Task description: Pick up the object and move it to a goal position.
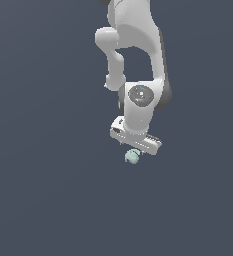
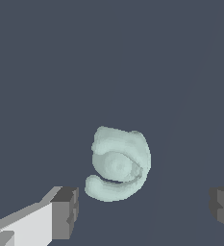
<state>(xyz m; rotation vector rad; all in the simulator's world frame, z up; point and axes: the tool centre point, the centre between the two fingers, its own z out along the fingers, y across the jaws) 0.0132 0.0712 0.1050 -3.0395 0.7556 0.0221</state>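
White, jointed Franka robot arm bent downward over a flat, dark slate-grey surface; white parallel-finger gripper poised directly above a small, pale mint-green, lumpy rounded object with curled ridges; object lying on the grey surface just beneath the gripper's bar, slightly toward the exterior view's left of the bar's middle; in the wrist view, two dark grey finger pads spread wide, one to either side of the mint-green object, neither touching it; clear gap visible between each pad and the object; no contact yet between tool and target.
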